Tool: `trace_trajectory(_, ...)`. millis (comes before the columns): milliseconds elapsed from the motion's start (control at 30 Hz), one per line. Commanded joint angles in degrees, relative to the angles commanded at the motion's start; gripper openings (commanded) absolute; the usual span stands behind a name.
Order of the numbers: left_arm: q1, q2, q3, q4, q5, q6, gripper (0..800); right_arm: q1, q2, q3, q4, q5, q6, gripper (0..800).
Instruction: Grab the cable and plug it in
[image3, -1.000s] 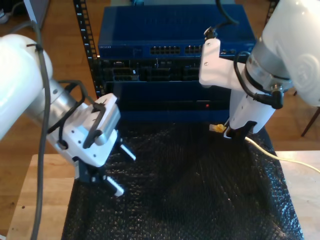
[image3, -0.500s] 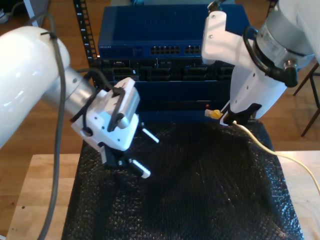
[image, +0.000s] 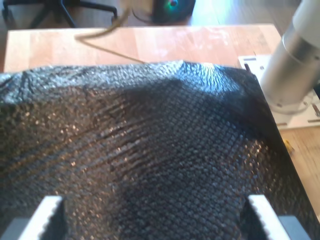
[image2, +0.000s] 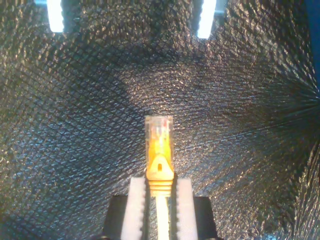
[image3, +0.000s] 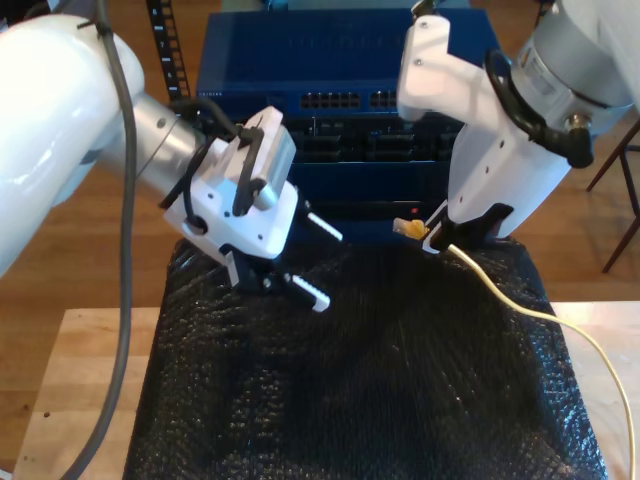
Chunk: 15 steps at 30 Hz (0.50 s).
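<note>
The yellow cable (image3: 520, 305) runs from the exterior view's right across the black mat up to my second gripper (image3: 432, 238). That gripper is shut on the cable just behind its clear-yellowish plug (image3: 408, 228), which sticks out in front of the blue rack. Along the second wrist view the plug (image2: 159, 137) juts past the closed fingertips (image2: 137, 187), over the mat. My first gripper (image3: 318, 260) hangs open on the exterior view's left above the mat, with nothing between its fingers (image: 47, 215). A blurred length of cable (image: 100, 35) lies on the wood beyond the mat.
A blue network switch (image3: 340, 70) with a row of ports (image3: 340, 100) sits on rack gear behind the black bubble-wrap mat (image3: 350, 400). The mat covers a wooden table (image3: 80, 380). An arm base (image: 295, 60) stands at the table's edge.
My first gripper has risen and swung toward the exterior view's right and the rack. My second gripper has lifted the plug and carried it slightly toward the exterior view's left, nearer the rack.
</note>
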Motion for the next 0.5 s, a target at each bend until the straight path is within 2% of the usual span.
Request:
trace_trajectory(167,-2.5,0.0,-0.4,-0.1,0.0,-1.8,799,0.0,0.0,-0.1,0.0,0.4,0.1,6)
trace_trajectory(500,-2.5,-0.2,-1.8,-4.8,0.1,-3.2,799,0.0,0.0,0.1,1.3,0.4,0.0,6)
